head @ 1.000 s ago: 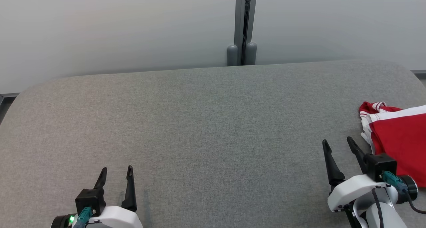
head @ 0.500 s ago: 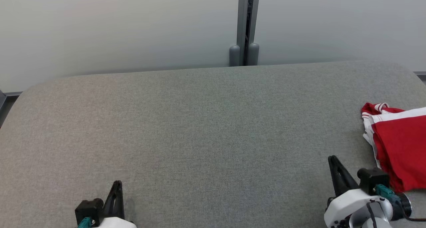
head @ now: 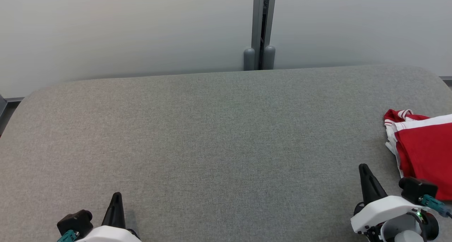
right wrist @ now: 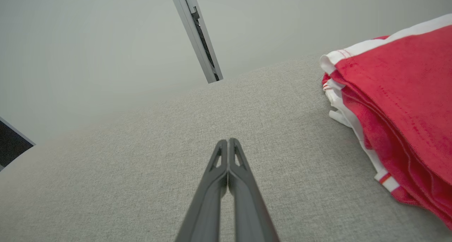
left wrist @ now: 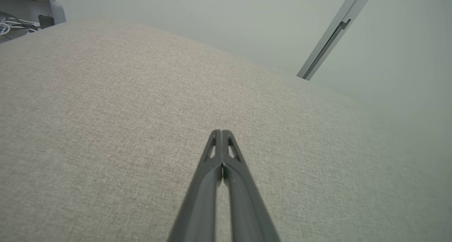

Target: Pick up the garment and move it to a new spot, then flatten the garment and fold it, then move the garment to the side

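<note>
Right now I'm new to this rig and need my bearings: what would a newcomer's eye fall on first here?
The red garment with white trim stands out first, lying in folded layers at the right edge of the grey table. Next come the two dark grippers at the near edge, both shut on nothing: the left gripper at the lower left and the right gripper just beside the garment. A grey post splits the pale wall behind.

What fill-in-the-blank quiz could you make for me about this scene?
The garment is mostly ____ with white trim.
It lies on the ____ side of the table, as the robot sees it.
The left fingers and the right fingers are pressed together and hold ____.
Missing words: red; right; nothing.
</note>
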Motion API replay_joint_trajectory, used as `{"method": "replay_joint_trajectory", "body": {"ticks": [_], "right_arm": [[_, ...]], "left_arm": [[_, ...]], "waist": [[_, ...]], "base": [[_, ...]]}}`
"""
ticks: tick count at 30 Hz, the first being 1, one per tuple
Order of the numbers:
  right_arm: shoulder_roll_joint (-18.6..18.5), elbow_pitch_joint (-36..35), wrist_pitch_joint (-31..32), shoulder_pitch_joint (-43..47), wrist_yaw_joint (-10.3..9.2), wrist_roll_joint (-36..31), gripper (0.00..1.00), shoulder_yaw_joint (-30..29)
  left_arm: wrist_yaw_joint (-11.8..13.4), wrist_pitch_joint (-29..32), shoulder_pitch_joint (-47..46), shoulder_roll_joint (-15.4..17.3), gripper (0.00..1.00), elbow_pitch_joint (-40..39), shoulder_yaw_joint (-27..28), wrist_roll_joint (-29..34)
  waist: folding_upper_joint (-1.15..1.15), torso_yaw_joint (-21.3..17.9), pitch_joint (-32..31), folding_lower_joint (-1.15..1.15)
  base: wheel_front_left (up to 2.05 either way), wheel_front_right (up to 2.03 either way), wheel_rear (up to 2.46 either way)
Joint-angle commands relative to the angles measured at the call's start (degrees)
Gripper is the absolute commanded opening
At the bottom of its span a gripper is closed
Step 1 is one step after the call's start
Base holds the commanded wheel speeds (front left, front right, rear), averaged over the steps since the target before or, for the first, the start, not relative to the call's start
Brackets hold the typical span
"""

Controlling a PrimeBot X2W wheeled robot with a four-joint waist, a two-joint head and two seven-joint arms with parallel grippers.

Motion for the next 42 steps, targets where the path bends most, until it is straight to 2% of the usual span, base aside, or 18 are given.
{"method": "replay_joint_trajectory", "body": {"ticks": [1,19,42], "right_arm": [[-0.47,-1.70,0.61,-0.54,0.00,2.97,0.00,-0.27],[-0.67,-5.99,4.61,0.86,0.00,20.33,0.00,-1.57],[-0.89,-10.20,8.96,2.22,0.00,38.14,0.00,-3.06]], "left_arm": [[-0.44,0.47,-1.81,0.38,0.00,-1.40,0.47,-2.63],[-2.27,4.51,-2.54,0.54,0.00,-4.31,2.16,-18.66],[-4.13,8.81,-3.45,0.70,0.00,-7.17,4.03,-35.17]], "waist": [[0.00,0.01,0.00,0.00],[0.00,0.12,-0.04,0.00],[0.00,0.27,-0.09,0.00]], "base": [[0.00,0.00,0.00],[0.00,0.00,0.00],[0.00,0.00,0.00]]}}
